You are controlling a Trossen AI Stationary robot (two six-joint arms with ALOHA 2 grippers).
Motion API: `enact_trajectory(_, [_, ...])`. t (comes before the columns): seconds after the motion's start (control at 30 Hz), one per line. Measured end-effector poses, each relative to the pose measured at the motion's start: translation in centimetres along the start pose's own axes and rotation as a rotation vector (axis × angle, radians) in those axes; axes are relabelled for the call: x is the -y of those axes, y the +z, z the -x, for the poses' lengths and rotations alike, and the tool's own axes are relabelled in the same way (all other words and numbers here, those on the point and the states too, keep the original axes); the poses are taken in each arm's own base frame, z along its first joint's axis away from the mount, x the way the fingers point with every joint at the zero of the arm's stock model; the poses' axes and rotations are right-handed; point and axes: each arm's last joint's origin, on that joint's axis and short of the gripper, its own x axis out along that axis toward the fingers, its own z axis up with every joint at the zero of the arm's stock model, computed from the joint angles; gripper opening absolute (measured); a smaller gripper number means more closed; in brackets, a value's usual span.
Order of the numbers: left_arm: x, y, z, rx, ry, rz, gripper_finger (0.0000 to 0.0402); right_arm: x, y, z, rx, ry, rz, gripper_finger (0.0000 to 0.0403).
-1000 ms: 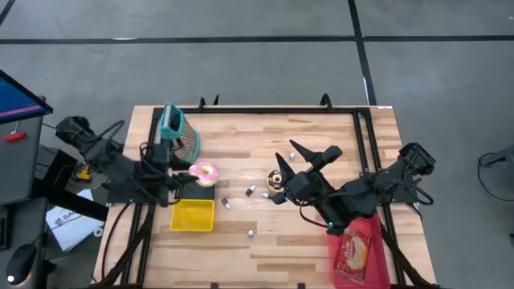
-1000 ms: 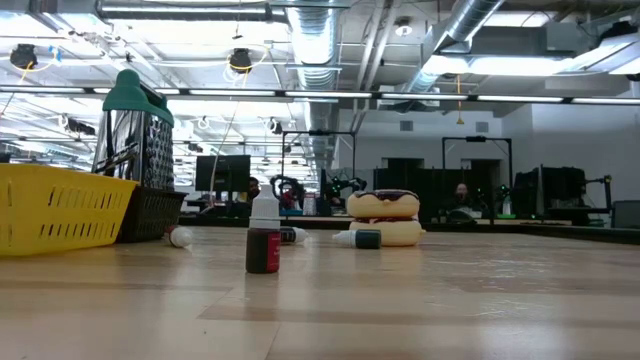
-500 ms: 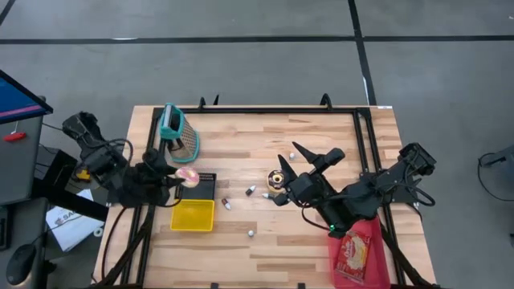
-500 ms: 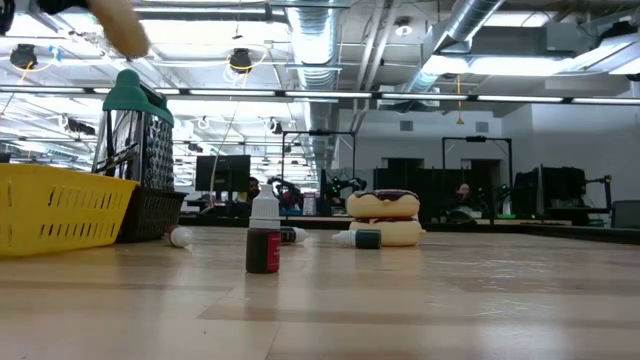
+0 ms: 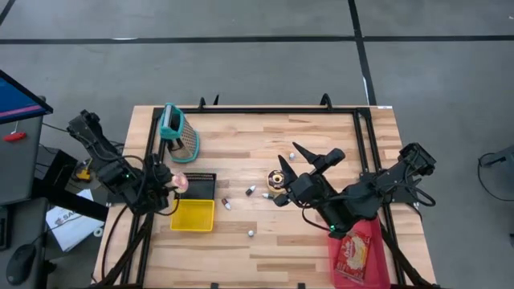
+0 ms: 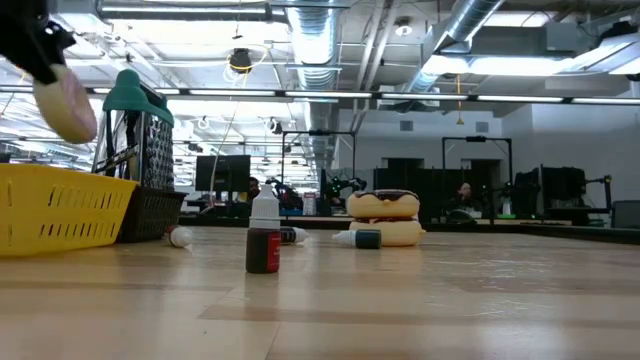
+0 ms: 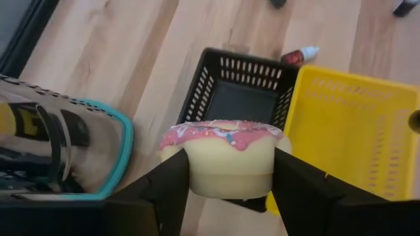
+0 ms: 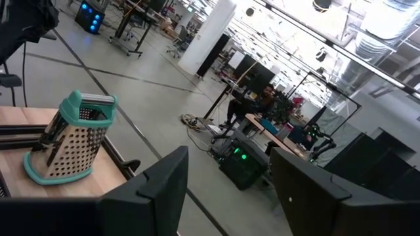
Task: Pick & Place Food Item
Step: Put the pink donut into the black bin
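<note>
So we're mid-carry here: the left pincer (image 7: 230, 190) has the pink-frosted donut (image 7: 226, 154) clamped between its two fingers, held up in the air over the left side of the table (image 5: 313, 152), right by the black basket (image 5: 201, 184) and the yellow basket (image 5: 193, 215). Looks like the drop-off step (my guess is one of those baskets, can't say which). Next it needs to line up over a bin, lower, then let go. The right pincer (image 5: 309, 151) just waits mid-table, fingers spread wide, nothing in them.
</note>
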Motion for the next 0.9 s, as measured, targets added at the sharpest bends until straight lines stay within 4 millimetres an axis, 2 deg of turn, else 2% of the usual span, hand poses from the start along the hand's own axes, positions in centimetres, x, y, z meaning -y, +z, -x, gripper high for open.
enact_trajectory(0.2, [-0.9,-1.3,-0.9,-0.002,-0.020,0.008,0.0206,0.0,0.0,0.0,0.000,0.000,-0.005,0.0207])
enact_trajectory(0.33, [-0.9,-1.4,-0.9,-0.001,-0.040,0.021,0.0204,0.0,0.0,0.0,0.000,0.000,-0.008,0.0204])
enact_trajectory(0.57, [0.3,-1.4,-2.3,-0.034,-0.044,0.099,0.0199,0.0,0.0,-0.1,-0.001,-0.002,-0.008,0.0196])
enact_trajectory(0.9, [1.2,-0.7,-4.2,-0.113,0.107,0.097,0.0198,0.0,0.0,-0.1,-0.001,-0.002,-0.008,0.0192])
